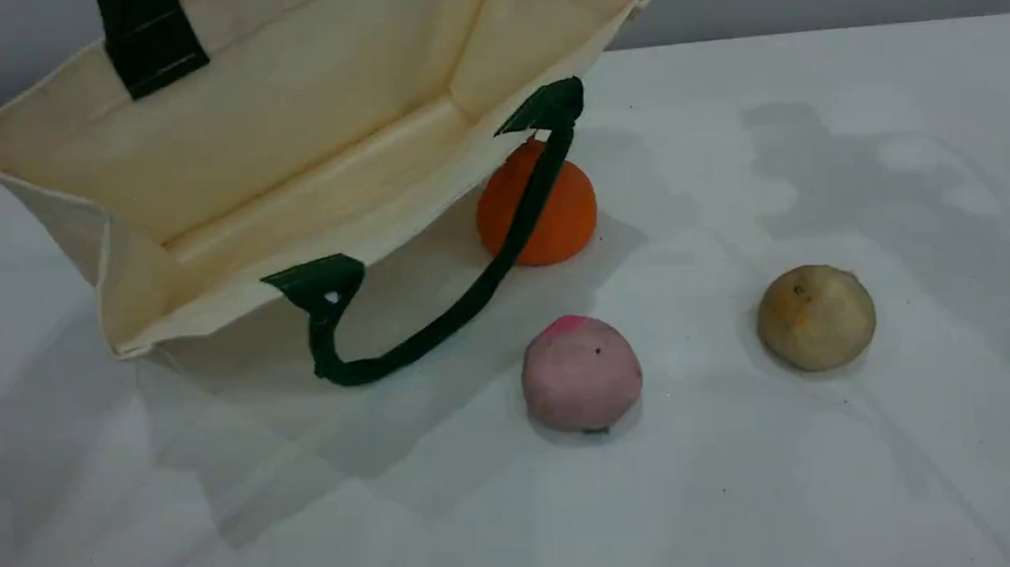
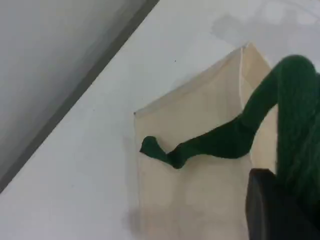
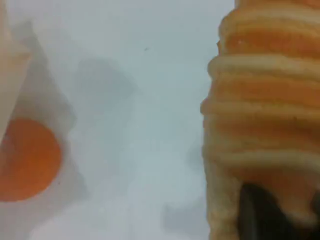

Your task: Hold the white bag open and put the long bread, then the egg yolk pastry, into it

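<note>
From the scene view I see the white bag (image 1: 294,148) tipped on its side at the far left of the worktop (image 1: 820,474), its mouth gaping toward the camera and its cream inside empty. One green handle (image 1: 471,293) droops from the lower lip onto the worktop and crosses in front of an orange fruit (image 1: 544,205) that sits just beside the bag's right edge. A pink ball (image 1: 580,372) with a red top lies nearer the camera, and the egg yolk pastry (image 1: 816,316) sits well apart on the right, untouched (a dull yellow patch and a dark speck on its dome).

On my left wrist view the left tool (image 2: 280,210) is clenched on the bag's other green handle (image 2: 295,125), which runs taut from the bag wall up past the dark fingertip (image 2: 265,210).

My right wrist view is filled on its right by the long bread (image 3: 265,115), ribbed cream and orange and hanging above the worktop. The right tool (image 3: 280,212) is clamped on it, the dark fingertip (image 3: 255,210) pressed against the loaf's lower end. The orange fruit and a bit of bag show at that view's left edge. Neither arm appears in the scene view.
</note>
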`<state>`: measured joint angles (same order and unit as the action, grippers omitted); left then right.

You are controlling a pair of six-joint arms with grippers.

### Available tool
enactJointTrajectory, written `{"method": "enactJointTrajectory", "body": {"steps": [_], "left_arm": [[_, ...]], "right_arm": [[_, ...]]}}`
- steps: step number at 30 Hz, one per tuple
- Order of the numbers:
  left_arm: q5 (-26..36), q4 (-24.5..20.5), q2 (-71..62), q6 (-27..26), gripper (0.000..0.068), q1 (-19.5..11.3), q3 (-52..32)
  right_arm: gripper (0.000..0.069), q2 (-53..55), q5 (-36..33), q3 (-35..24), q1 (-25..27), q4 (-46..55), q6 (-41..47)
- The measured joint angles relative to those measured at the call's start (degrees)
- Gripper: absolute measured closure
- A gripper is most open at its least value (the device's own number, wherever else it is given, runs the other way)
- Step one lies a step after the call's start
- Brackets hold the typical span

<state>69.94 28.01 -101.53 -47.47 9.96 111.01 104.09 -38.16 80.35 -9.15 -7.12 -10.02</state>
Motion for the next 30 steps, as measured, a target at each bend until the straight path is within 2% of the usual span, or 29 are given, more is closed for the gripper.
{"method": "enactJointTrajectory", "body": {"steps": [3, 6, 13, 18, 22, 25, 30], "left_arm": [[0.0, 0.0, 0.0, 0.0, 0.0608, 0.0, 0.0], [0.0, 0.0, 0.0, 0.0, 0.0608, 0.0, 0.0], [0.0, 0.0, 0.0, 0.0, 0.0608, 0.0, 0.0], [0.0, 0.2, 0.0, 0.0, 0.0608, 1.5, 0.0], [0.0, -1.1, 0.0, 0.0, 0.0608, 4.3, 0.0], [0.1, -1.1, 0.0, 0.0, 0.0608, 4.9, 0.0], [0.0, -1.0, -0.1, 0.3, 0.0608, 5.2, 0.0]], "right_arm": [[0.0592, -5.5, 0.0, -2.9, 0.0, 0.3, 2.3], [0.0594, -11.9, 3.9, -7.7, -0.1, -1.2, 2.3], [0.0594, -28.2, 13.9, -23.8, -1.7, -6.2, -0.8], [0.0594, -37.8, 24.6, -36.5, -9.7, -9.7, -1.4], [0.0598, -38.7, 30.4, -43.4, -17.8, -9.7, -1.1], [0.0598, -37.2, 30.7, -45.2, -24.1, -9.7, -1.2], [0.0598, -33.4, 35.4, -45.4, -34.7, -9.6, -1.0]]}}
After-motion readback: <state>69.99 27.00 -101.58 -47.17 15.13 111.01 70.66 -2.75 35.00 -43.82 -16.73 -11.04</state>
